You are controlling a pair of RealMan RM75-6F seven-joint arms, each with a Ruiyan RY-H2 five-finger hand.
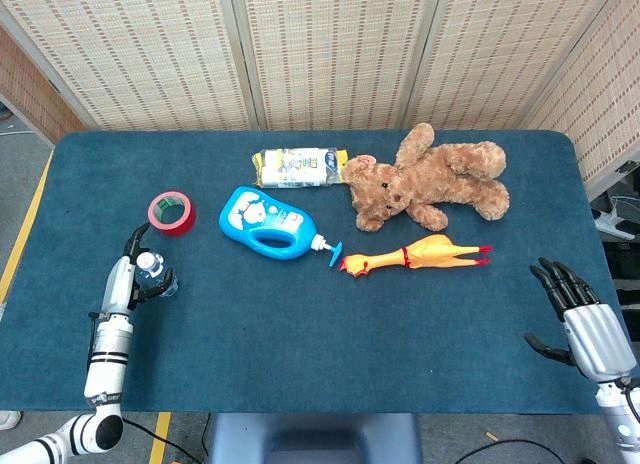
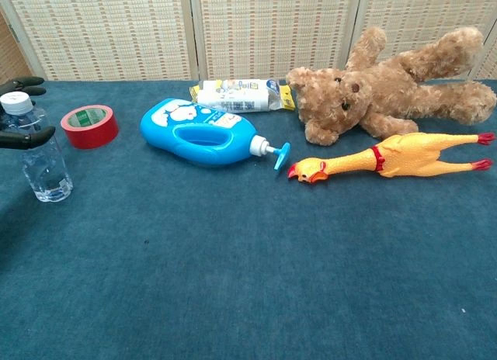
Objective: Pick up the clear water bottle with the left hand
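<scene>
On the blue-carpeted table (image 1: pixel 300 314) the clear water bottle (image 2: pixel 43 158) stands upright near the left edge; the left hand (image 1: pixel 135 274) grasps its neck — lift straight, keeping it vertical; the right hand (image 1: pixel 580 319) idles, fingers spread.

A table (image 1: pixel 300 364) covered in dark teal cloth is carrying everything. A clear water bottle (image 2: pixel 43 158) is standing upright near its left edge, with a red tape roll (image 2: pixel 90 126) lying just beyond it. A blue pump bottle (image 2: pixel 203 133) is lying on its side mid-table, a wrapped packet (image 1: pixel 297 167) sitting behind it. A brown teddy bear (image 1: pixel 430 176) is sprawling at the back right, and a yellow rubber chicken (image 1: pixel 415 255) is lying just in front of it
</scene>
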